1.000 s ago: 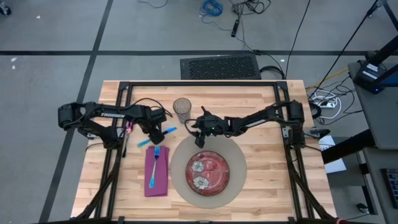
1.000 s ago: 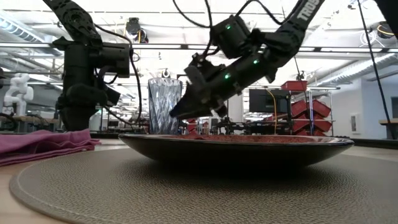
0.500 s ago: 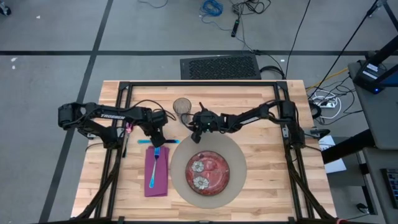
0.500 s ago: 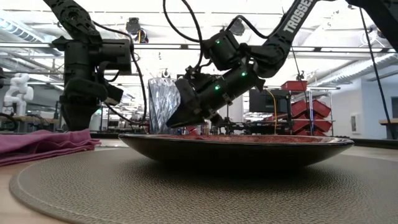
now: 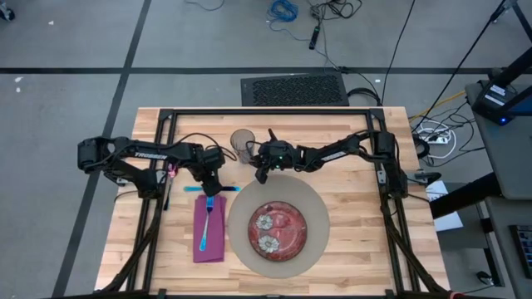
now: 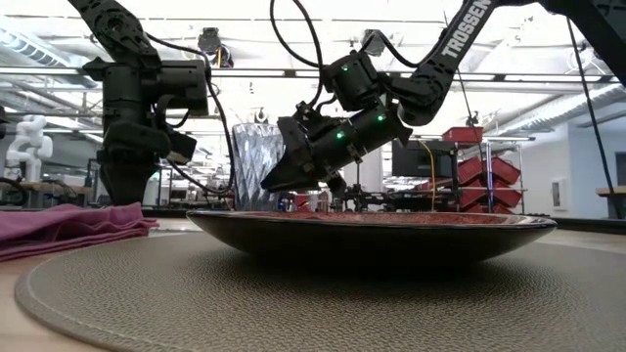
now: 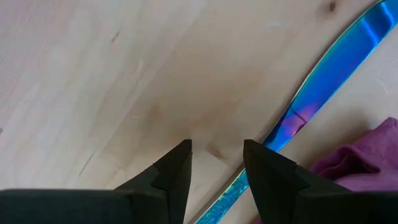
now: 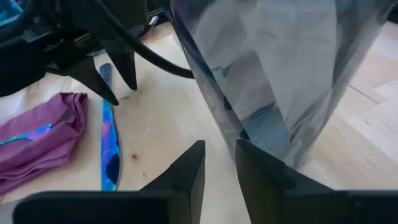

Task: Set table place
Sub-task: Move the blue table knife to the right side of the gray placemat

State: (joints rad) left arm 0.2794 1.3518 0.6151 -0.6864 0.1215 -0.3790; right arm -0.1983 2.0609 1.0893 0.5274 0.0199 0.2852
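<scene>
The clear glass (image 5: 242, 141) (image 8: 280, 74) stands upright on the table (image 5: 357, 241), beyond the round mat (image 5: 320, 241) that carries the red plate (image 5: 278, 226). My right gripper (image 5: 258, 173) (image 8: 219, 158) slants down beside the glass base. It is open by a narrow gap, with nothing between its fingers. My left gripper (image 5: 210, 181) (image 7: 216, 152) points down, open over bare wood. The blue knife (image 7: 323, 87) (image 5: 195, 189) lies flat past one of its fingers. A blue fork (image 5: 208, 218) rests on the purple napkin (image 5: 210, 241). My left gripper stands with one finger (image 7: 264, 168) right beside the blue knife's blade (image 7: 283, 127); I cannot tell whether they touch. My right gripper has one fingertip (image 8: 249, 155) close before the glass's foot (image 8: 273, 143); I cannot tell whether it touches.
A pink piece of cutlery (image 5: 172, 170) lies at the table's left by the left arm. The table's black frame rails (image 5: 266, 110) run along the far edge and both sides. Bare wood lies right of the mat.
My right gripper has moved toward the far edge and the glass. The blue knife, slanted a second ago, now lies straight across the table just beyond the napkin.
</scene>
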